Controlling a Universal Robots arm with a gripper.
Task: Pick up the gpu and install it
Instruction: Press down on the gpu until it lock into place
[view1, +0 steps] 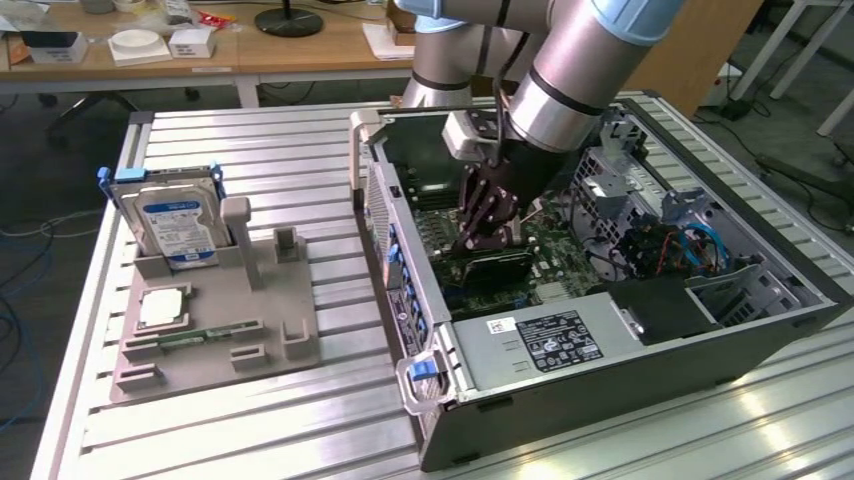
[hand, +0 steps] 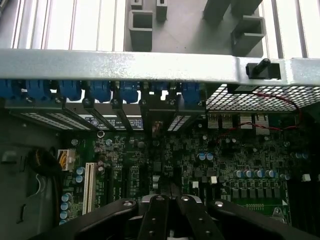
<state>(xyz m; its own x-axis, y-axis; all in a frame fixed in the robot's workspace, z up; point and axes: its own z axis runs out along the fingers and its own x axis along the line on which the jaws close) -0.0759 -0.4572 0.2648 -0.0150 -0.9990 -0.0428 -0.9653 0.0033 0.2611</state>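
Note:
The gpu (view1: 491, 268), a dark flat card, stands on edge on the green motherboard (view1: 447, 235) inside the open computer case (view1: 627, 340). My gripper (view1: 483, 240) reaches down into the case right above it, with its black fingers shut on the card's upper edge. In the wrist view the fingertips (hand: 156, 210) meet over a thin dark edge of the gpu (hand: 159, 182), which runs toward the rear slot brackets (hand: 158, 120). The gripper (hand: 168, 200) sits just over the motherboard (hand: 235, 160). How deep the card sits in its slot is hidden.
A grey fixture (view1: 254, 330) on the exterior view's left holds a hard drive with a blue-white label (view1: 174, 225), a green memory stick (view1: 207, 335) and a square chip (view1: 160, 308). Blue slot clips (hand: 100, 90), the case wall (view1: 387, 230) and cables (view1: 681, 245) crowd the gripper.

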